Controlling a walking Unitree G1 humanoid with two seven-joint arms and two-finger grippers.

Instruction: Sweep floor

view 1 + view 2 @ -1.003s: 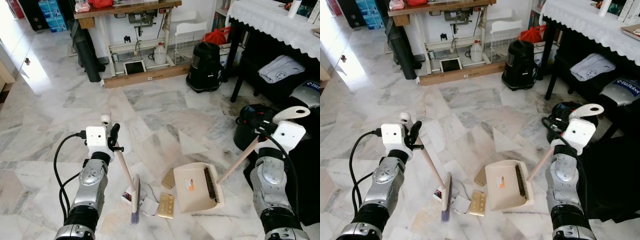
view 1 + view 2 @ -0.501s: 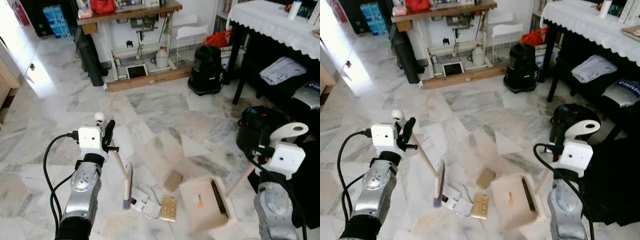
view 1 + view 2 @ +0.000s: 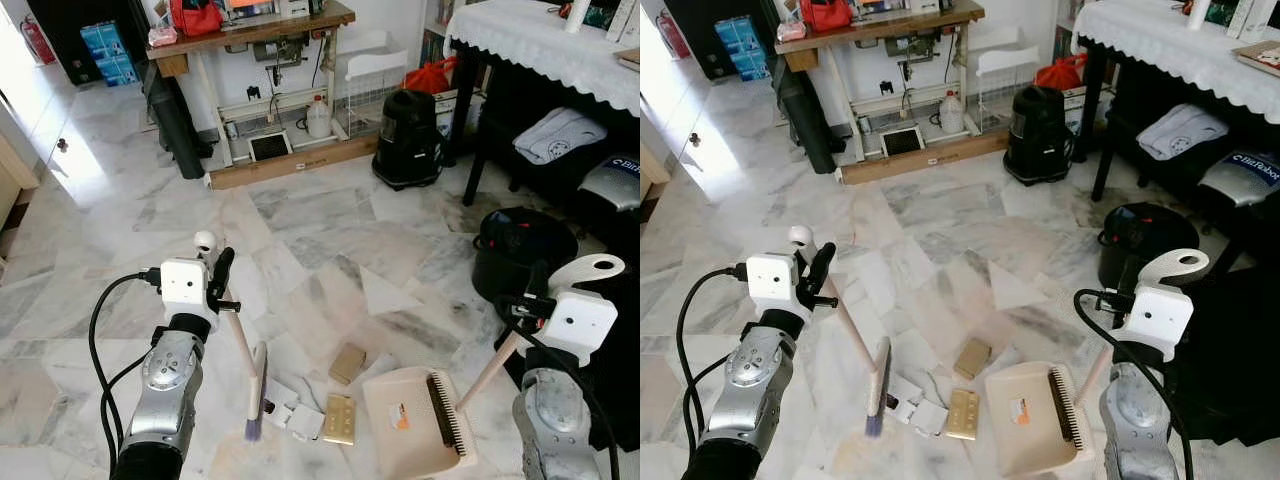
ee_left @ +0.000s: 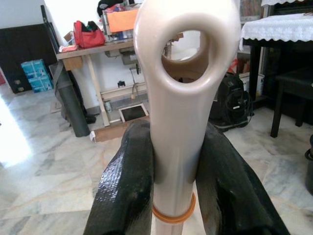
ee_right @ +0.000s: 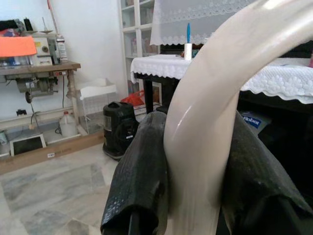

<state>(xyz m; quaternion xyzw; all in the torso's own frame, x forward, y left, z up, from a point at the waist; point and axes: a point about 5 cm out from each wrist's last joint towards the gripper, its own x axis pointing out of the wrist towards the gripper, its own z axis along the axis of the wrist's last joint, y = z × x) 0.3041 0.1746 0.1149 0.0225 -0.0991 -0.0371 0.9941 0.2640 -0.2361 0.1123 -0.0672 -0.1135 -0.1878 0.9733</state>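
Marble floor [image 3: 330, 215], pale with grey and brown veining, seen from the head camera; left end effector [image 3: 218, 283] clenched on the cream handle of a long-handled broom [image 3: 256, 385]; the handle runs down and to the right from the fingers to a narrow cream head standing on edge on the floor, its purple-tipped bristles at the near end. In the left wrist view the two black fingers [image 4: 128, 186] press both sides of the handle just below its hanging loop, an orange ring circling the shaft between them.

Right end effector [image 3: 530, 300] grasping the handle of a cream dustpan [image 3: 415, 420]; the pan lies flat on the floor at near right, a black comb strip along its right edge and a small orange label on its face; its pale handle rises to the right to the fingers. In the right wrist view black fingers [image 5: 142, 181] close around the curved cream handle.

Litter between broom and dustpan: a brown cardboard piece [image 3: 347, 362], a gold packet [image 3: 339, 418] and white paper scraps [image 3: 300, 420], the scraps just beside the broom head.

Far side: a wooden surface [image 3: 250, 25] carrying a red bag, a black vacuum cleaner [image 3: 408, 138], and at right a surface with a white lace cloth [image 3: 540, 35]; a black bin [image 3: 520, 255] stands near the right arm.
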